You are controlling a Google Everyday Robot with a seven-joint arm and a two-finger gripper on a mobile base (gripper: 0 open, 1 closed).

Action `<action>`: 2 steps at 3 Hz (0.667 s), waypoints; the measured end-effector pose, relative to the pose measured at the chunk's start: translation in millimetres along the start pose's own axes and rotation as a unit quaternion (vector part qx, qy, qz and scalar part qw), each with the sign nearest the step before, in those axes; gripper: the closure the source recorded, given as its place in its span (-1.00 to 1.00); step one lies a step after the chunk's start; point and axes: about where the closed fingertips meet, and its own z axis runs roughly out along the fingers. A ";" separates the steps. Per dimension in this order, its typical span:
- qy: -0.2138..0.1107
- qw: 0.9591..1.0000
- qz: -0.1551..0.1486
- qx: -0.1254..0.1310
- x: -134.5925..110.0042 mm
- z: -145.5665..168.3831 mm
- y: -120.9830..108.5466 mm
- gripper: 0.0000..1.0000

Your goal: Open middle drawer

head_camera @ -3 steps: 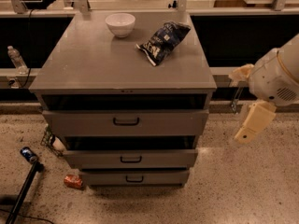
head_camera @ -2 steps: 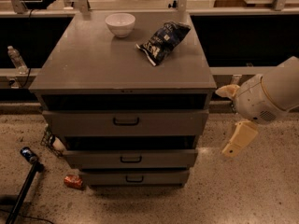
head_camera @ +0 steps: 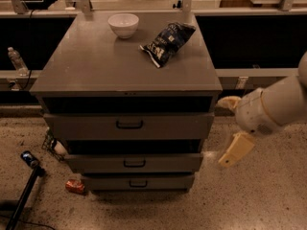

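Centrally, a grey desk (head_camera: 96,66) with three drawers stacked on its near face. Arm (head_camera: 278,107) at right. Gripper (head_camera: 221,132) hangs just right of the desk's near right corner, level with the upper two drawers. It touches nothing and is spread wide and empty. Judged: held off to the side so it can swing left onto a handle.

Top drawer (head_camera: 86,126) is the tallest. Middle drawer (head_camera: 96,163) sits below it, mid-sized, with a small black loop handle (head_camera: 134,163) at centre. A dark gap runs above its front; whether it is fully closed or a crack ajar, cannot tell. Bottom drawer (head_camera: 110,182) is the narrowest, by the floor. No drawer's inside shows.

Desk top, far side: chip bag (head_camera: 167,42) lying right of centre, and a white bowl (head_camera: 123,24) to its left, apparently empty. Both are well back from the drawer fronts, so likely no hindrance.

Floor, left: red can (head_camera: 75,186) on its side, black pole (head_camera: 24,200). Bottle (head_camera: 17,61) on the left ledge.
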 end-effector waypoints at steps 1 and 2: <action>-0.030 0.999 0.012 0.006 13.7 55.5 8.6 -1.00; -0.037 0.999 -0.001 -0.002 21.9 104.9 12.2 -1.00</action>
